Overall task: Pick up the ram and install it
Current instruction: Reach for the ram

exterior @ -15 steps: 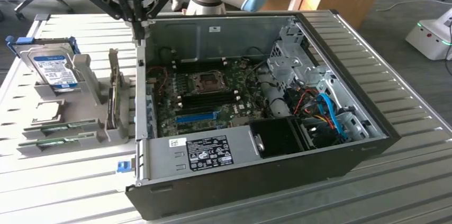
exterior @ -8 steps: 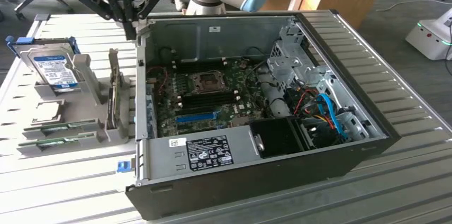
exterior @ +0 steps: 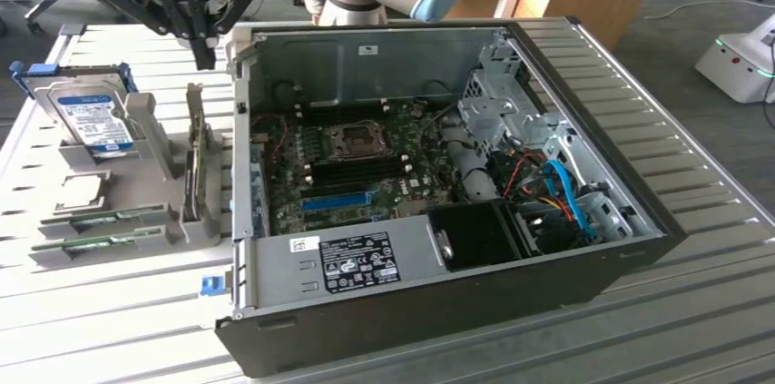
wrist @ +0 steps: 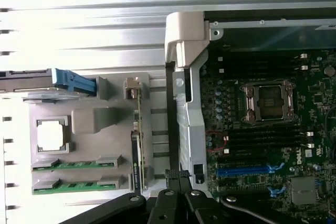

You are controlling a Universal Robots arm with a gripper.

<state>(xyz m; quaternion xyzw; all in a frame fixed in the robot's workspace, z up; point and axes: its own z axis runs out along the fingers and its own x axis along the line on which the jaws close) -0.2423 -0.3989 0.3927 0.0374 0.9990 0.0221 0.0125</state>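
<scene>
Two ram sticks stand on edge in a grey holder on the table at the exterior view's left, one [exterior: 105,217] [wrist: 76,164] just behind the other [exterior: 100,244] [wrist: 75,184]. Each is a thin green board. My gripper [exterior: 202,51] [wrist: 177,174] hangs high above the table, beside the back corner of the open computer case [exterior: 242,157]. Its fingers are pressed together with nothing between them. It is well clear of both sticks. The motherboard's dark memory slots [exterior: 351,169] [wrist: 262,141] lie beside the processor socket [exterior: 358,137] [wrist: 269,100].
A tall expansion card [exterior: 194,166] [wrist: 136,145] stands on edge in the holder next to the case wall. A hard drive [exterior: 93,119] and a loose processor [exterior: 80,188] [wrist: 51,134] sit in the same holder. A blue slot [exterior: 334,200] [wrist: 242,171] is on the motherboard.
</scene>
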